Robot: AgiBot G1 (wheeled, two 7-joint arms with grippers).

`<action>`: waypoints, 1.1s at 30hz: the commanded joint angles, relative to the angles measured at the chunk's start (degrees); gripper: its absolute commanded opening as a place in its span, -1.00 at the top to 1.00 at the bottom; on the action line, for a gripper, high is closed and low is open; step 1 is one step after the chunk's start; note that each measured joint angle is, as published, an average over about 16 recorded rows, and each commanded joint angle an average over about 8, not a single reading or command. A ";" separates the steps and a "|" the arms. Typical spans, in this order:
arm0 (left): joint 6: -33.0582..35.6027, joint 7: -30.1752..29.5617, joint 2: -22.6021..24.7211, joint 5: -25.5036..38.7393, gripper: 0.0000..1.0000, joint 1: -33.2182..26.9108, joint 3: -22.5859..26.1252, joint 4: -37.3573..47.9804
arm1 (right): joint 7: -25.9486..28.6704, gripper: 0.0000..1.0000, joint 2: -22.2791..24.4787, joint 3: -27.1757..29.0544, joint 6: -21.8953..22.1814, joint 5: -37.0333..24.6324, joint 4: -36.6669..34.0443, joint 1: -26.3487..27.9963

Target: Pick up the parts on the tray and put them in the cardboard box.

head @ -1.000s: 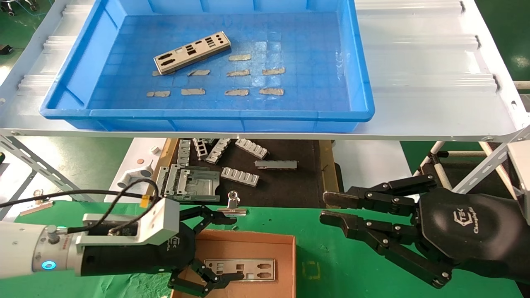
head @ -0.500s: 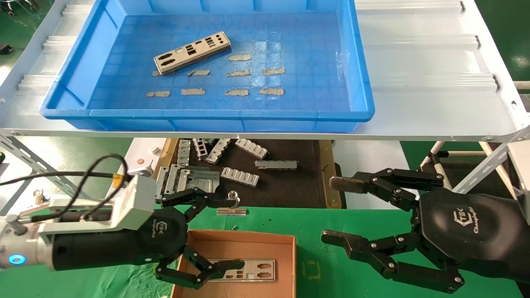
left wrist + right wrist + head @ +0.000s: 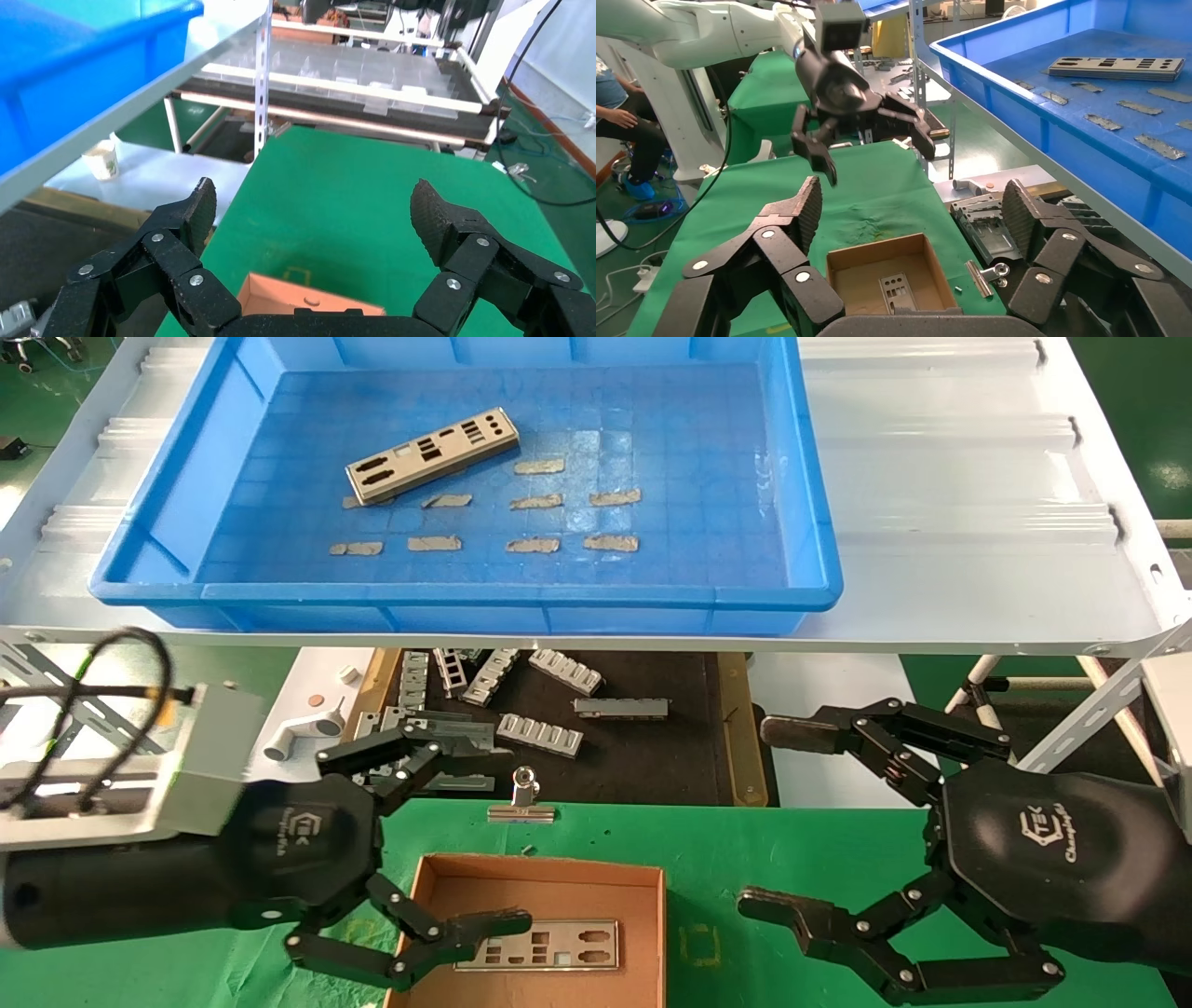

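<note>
Gaping left tool (image 3: 452,836) above cardboard box (image 3: 559,887)

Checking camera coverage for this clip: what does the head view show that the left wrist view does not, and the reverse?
Only the head view shows the silver punched metal plate lying in the bright blue plastic tray, another plate in the shallow brown cardboard box, the open right gripper, and grey ribbed brackets on the black mat. Only the left wrist view shows a paper cup and a far shelf rack. Both show the open left gripper, the box and green cloth.
</note>
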 commanded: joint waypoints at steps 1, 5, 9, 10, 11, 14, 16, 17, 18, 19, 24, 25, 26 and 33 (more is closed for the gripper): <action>0.59 -0.78 -0.34 -0.35 -1.00 0.42 -1.36 -0.78 | 0.00 -1.00 0.00 0.00 0.00 0.00 0.00 0.00; 1.77 -2.34 -1.00 -1.04 -1.00 1.27 -4.06 -2.32 | 0.00 -1.00 0.00 0.00 0.00 0.00 0.00 0.00; 2.95 -3.91 -1.68 -1.74 -1.00 2.12 -6.78 -3.88 | 0.00 -1.00 0.00 0.00 0.00 0.00 0.00 0.00; 3.25 -4.31 -1.85 -1.91 -1.00 2.33 -7.47 -4.27 | 0.00 -1.00 0.00 0.00 0.00 0.00 0.00 0.00; 3.54 -4.69 -2.01 -2.08 -1.00 2.54 -8.13 -4.65 | 0.00 -1.00 0.00 0.00 0.00 0.00 0.00 0.00; 4.26 -5.64 -2.42 -2.51 -1.00 3.05 -9.79 -5.59 | 0.00 -1.00 0.00 0.00 0.00 0.00 0.00 0.00; 4.73 -6.22 -2.68 -2.80 -1.00 3.38 -10.86 -6.20 | 0.00 -1.00 0.00 0.00 0.01 0.00 0.00 0.00; 4.92 -6.43 -2.78 -2.92 -1.00 3.51 -11.28 -6.43 | 0.00 -1.00 0.00 0.00 0.01 0.00 0.00 -0.01; 5.08 -6.59 -2.86 -3.02 -1.00 3.61 -11.62 -6.63 | 0.00 -1.00 0.00 0.00 0.01 0.00 -0.01 -0.01; 5.20 -6.70 -2.93 -3.10 -1.00 3.70 -11.87 -6.77 | 0.00 -1.00 0.00 0.01 0.01 0.00 -0.01 -0.01; 5.43 -6.86 -3.06 -3.31 -1.00 3.87 -12.31 -7.02 | 0.00 -1.00 0.00 0.01 0.02 0.00 -0.01 -0.02; 5.40 -6.83 -3.05 -3.30 -1.00 3.85 -12.22 -6.97 | 0.00 -1.00 0.00 0.01 0.02 0.00 -0.01 -0.02; 5.37 -6.80 -3.03 -3.28 -1.00 3.83 -12.14 -6.93 | 0.00 -1.00 0.00 0.01 0.02 0.00 -0.01 -0.02; 5.13 -6.61 -2.90 -3.12 -1.00 3.68 -11.68 -6.66 | 0.00 -1.00 0.00 0.01 0.02 0.00 -0.01 -0.02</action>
